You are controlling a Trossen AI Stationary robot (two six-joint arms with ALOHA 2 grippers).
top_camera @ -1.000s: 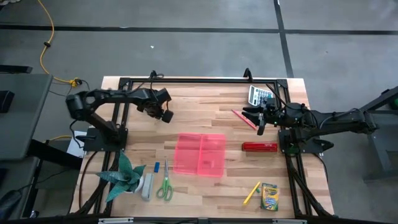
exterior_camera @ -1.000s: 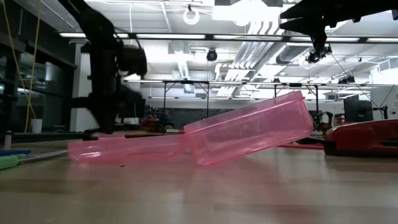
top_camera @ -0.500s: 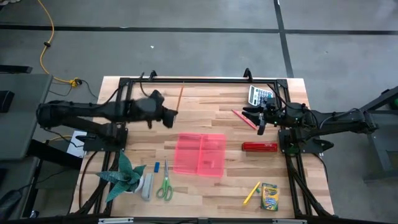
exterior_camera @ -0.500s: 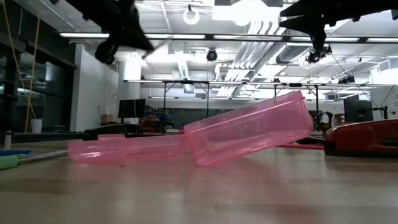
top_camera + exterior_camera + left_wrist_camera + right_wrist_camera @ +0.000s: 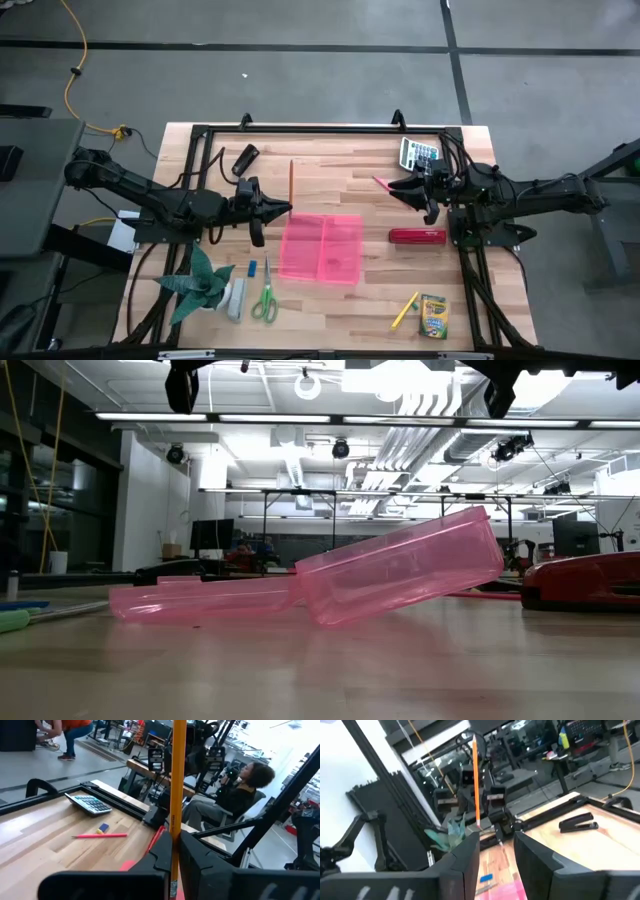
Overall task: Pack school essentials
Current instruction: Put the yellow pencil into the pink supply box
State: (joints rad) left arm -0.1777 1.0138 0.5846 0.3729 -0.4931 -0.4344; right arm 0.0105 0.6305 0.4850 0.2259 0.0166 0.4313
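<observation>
My left gripper (image 5: 283, 208) hangs just left of the open pink case (image 5: 322, 247), shut on an orange pencil (image 5: 291, 180). My right gripper (image 5: 405, 190) waits open over the far right, above a red pencil (image 5: 385, 186). Green-handled scissors (image 5: 265, 299) and a small blue piece (image 5: 252, 268) lie flat near the front left. A yellow marker (image 5: 404, 311) and the crayon box (image 5: 433, 318) lie at the front right. The right wrist view shows the orange pencil (image 5: 476, 785) beyond my right gripper's own fingers (image 5: 470, 857). My left gripper pinches the orange pencil near one end (image 5: 174, 827) between its two fingers (image 5: 161, 851). The fingers come level from the table's left and lie across the pencil. The pencil is lifted clear, its long free part pointing up.
A calculator (image 5: 420, 153) sits at the far right and a black stapler (image 5: 243, 157) at the far left. A red stapler (image 5: 417, 236) lies right of the case. The green paper plant (image 5: 200, 285) stands at the front left. A person (image 5: 240, 795) sits beyond the table.
My left gripper has swung from the far left toward the near edge and the pink case, rising and tipping from pointing down to level. The orange pencil has come up with it, clear of the table.
</observation>
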